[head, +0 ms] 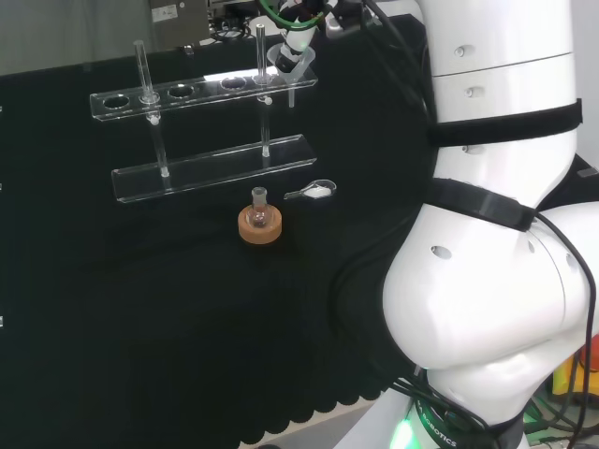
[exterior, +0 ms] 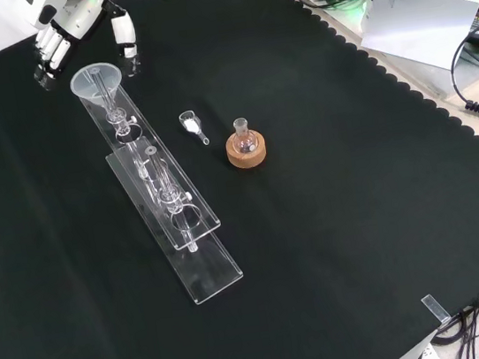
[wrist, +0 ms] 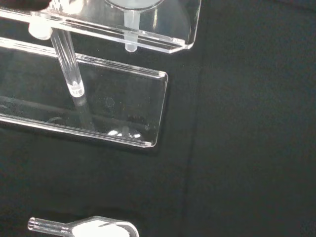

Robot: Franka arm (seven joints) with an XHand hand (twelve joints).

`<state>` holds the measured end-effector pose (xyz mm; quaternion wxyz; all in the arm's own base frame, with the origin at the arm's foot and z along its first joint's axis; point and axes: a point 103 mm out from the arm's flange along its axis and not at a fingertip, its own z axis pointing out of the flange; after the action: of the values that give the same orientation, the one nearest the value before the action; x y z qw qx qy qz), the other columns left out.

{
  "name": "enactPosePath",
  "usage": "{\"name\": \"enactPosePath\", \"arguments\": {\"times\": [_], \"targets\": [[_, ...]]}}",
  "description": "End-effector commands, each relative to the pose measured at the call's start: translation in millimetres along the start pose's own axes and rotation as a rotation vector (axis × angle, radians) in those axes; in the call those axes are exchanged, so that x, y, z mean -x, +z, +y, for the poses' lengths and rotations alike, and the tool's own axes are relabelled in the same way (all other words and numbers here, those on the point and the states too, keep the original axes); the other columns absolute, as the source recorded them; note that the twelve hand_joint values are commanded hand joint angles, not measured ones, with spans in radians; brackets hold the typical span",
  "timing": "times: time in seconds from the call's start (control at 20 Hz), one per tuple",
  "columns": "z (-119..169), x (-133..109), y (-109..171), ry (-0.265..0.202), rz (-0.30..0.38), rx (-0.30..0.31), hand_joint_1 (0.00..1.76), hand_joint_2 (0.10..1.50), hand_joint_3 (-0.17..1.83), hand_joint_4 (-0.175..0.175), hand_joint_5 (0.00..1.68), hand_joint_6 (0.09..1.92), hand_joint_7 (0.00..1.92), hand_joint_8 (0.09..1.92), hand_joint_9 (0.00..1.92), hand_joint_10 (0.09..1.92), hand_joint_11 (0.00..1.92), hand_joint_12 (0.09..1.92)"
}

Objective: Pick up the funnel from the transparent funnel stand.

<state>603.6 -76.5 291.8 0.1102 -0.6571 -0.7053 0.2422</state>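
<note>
While the hand [exterior: 67, 30] hovers at the far end of the stand [exterior: 184, 232], its fingers hang relaxed and a little spread, holding nothing. From the front view they sit just beyond the funnel [exterior: 99, 81], close to its rim but apart from it as far as I can tell.

That funnel sits in the stand's end hole, nearest the hand, wide mouth up and its stem dropping through the upper shelf toward the lower plate. It looks like thin clear plastic or glass, so I'd judge it light, stiff, smooth enough to slip, and liable to crack or tip if squeezed at the lip. The cone just under the rim seems the best place to pinch, thumb on one side and fingers opposite, then a straight lift so the stem clears the hole without dragging the stand.

Beside the stand lie a small scoop [exterior: 190, 124] and a flask [exterior: 244, 143] on a cork ring, well clear of the funnel.
</note>
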Motion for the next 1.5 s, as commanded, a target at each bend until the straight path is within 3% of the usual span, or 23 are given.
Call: {"name": "enactPosePath", "arguments": {"times": [0.05,0.55,1.1,1.5], "targets": [[1.1,-6.6,0.6,-0.005,-0.064,-0.024,0.59,0.74,0.16,0.031,0.0,0.09,0.0,0.23,0.11,0.84,0.2,1.44],[3.2,-9.3,3.1,0.006,-0.112,-0.05,0.64,0.73,0.16,0.036,0.01,0.09,0.0,0.23,0.11,0.85,0.22,1.44],[9.0,-6.8,4.3,-0.014,-0.102,-0.069,0.7,0.72,0.25,0.047,0.07,0.09,0.0,0.2,0.2,0.83,0.28,1.4],[13.5,-10.1,5.8,-0.023,-0.12,-0.094,0.65,0.66,0.41,0.057,0.13,0.09,0.0,0.35,0.33,0.76,0.34,1.38]]}}
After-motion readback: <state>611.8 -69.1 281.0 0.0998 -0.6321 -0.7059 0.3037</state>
